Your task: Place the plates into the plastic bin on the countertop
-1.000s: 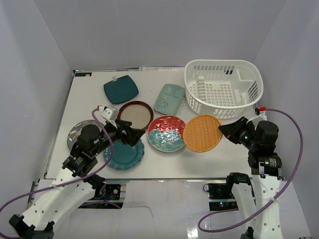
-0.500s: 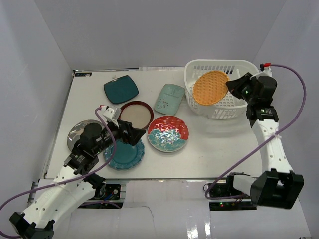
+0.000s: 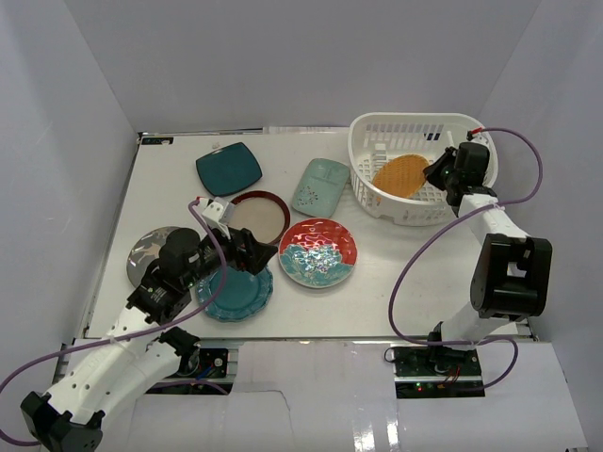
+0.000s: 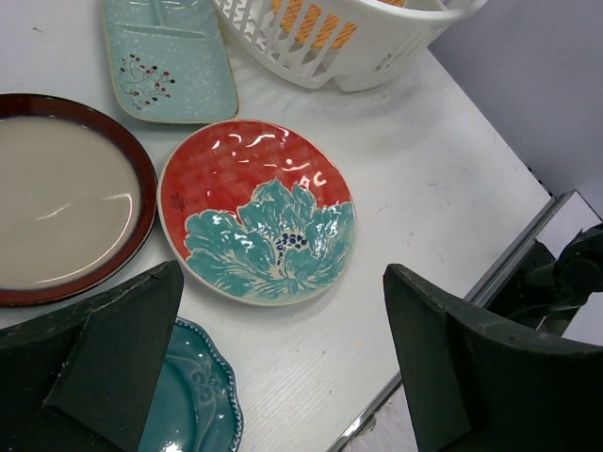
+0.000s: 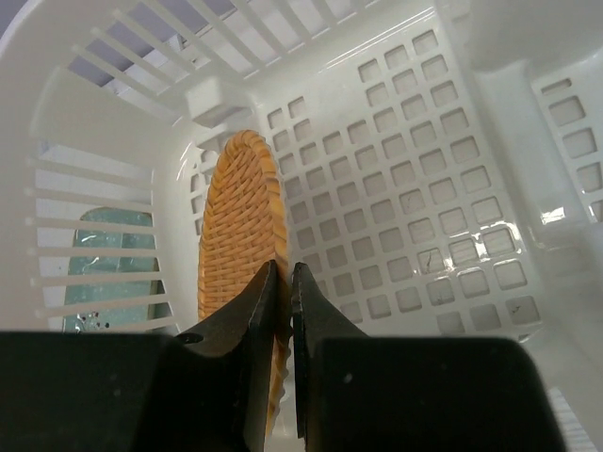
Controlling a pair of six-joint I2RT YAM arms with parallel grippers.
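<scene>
From above, the right claw [image 3: 435, 174] holds the orange plate [image 3: 399, 176] inside the bin [image 3: 415, 121] at the worktop's [image 3: 415, 273] far right corner. Left wrist: the left claw [image 4: 283, 350] gapes empty above the patterned plate [image 4: 259, 209], which is likely glazed, slippery and breakable; grip its rim, where bare worktop lies to its right. Right wrist: jaws pinch the orange plate's rim; bin walls crowd close.

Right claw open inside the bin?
No, the right claw is pinched shut on the rim of the orange plate inside the white bin.
</scene>
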